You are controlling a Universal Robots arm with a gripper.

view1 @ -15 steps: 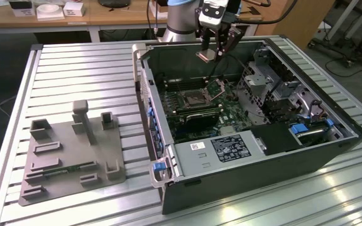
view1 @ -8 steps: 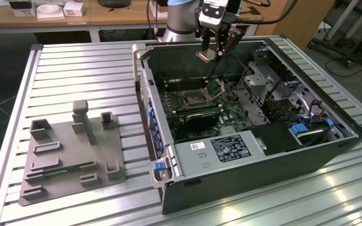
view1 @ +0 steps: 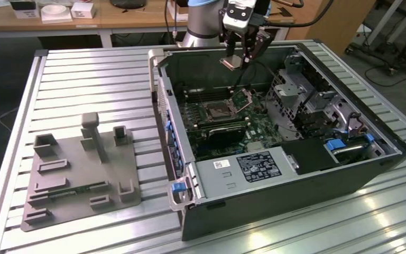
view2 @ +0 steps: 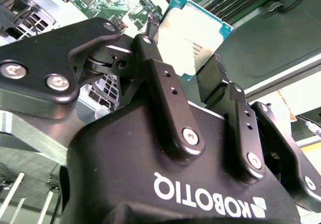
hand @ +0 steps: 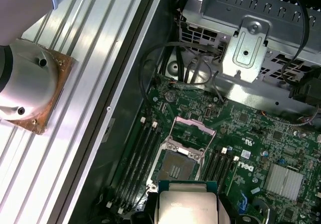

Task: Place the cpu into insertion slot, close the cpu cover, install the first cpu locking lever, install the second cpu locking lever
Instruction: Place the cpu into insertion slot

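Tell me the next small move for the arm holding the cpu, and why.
Probably lower the cpu a little toward the insertion slot, checking alignment. The pincer is shut on the cpu, which the exterior view shows well above the board, and the cpu cover stands raised, so the slot is uncovered.
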